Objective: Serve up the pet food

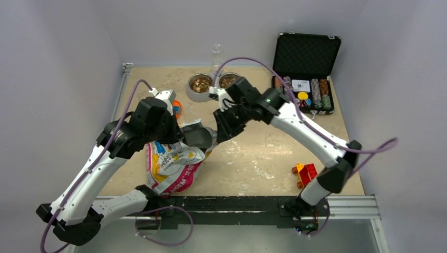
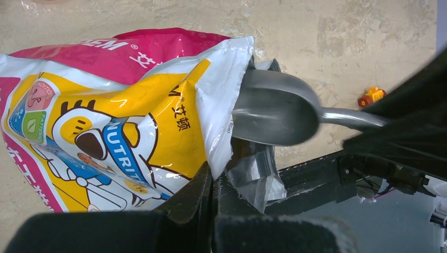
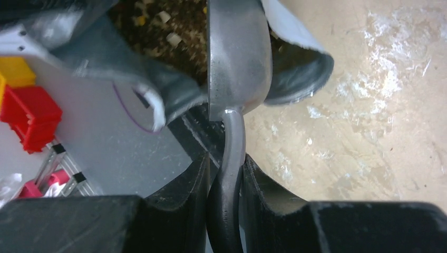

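The printed foil bag (image 1: 169, 167) has its mouth held up above the table, facing right. My left gripper (image 2: 215, 182) is shut on the edge of the bag (image 2: 105, 116) at its mouth, holding it open. My right gripper (image 3: 224, 163) is shut on the handle of a metal scoop (image 3: 235, 63), whose bowl reaches into the bag's mouth. In the left wrist view the scoop (image 2: 274, 108) shows half inside the opening. Brown pet food (image 3: 158, 23) is visible inside the bag around the scoop. More pet food (image 1: 201, 83) fills two metal bowls at the back.
The second bowl (image 1: 230, 80) stands beside the first, with a clear glass (image 1: 216, 52) behind them. An open black case of poker chips (image 1: 305, 79) sits at the back right. Red and yellow toy bricks (image 1: 304, 173) lie front right. A black rail (image 1: 237, 203) edges the table's front.
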